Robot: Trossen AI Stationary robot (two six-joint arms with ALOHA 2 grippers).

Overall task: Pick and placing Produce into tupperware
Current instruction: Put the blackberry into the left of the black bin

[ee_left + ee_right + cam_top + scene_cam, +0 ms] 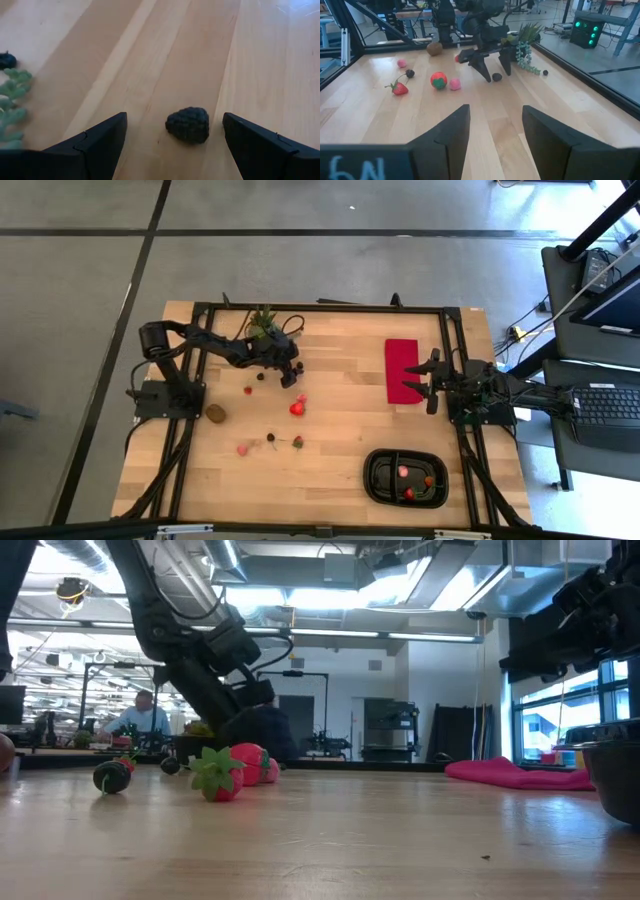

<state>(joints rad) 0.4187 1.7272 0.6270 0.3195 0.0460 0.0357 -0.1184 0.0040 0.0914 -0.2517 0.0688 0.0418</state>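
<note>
A small dark berry (pixel 188 125) lies on the wooden table between the spread fingers of my left gripper (pixel 174 119), which slants down over it, open and clear of it. From above, that gripper (pixel 293 372) sits near the plant. More produce lies loose: a brown kiwi-like oval (pixel 215 413), a red strawberry (pixel 297 408), a pink piece (pixel 242 449) and a green-topped strawberry (pixel 297 442). The black tupperware (pixel 372 470) sits at the near right with three red pieces in it. My right gripper (pixel 492 135) waits open at the table's right side.
A potted green plant (pixel 264 325) stands just beyond the left gripper, its trailing fronds (pixel 12 100) close to one finger. A flat red cloth (pixel 402 370) lies in front of the right gripper. Bare wood stretches between the loose fruit and the tupperware.
</note>
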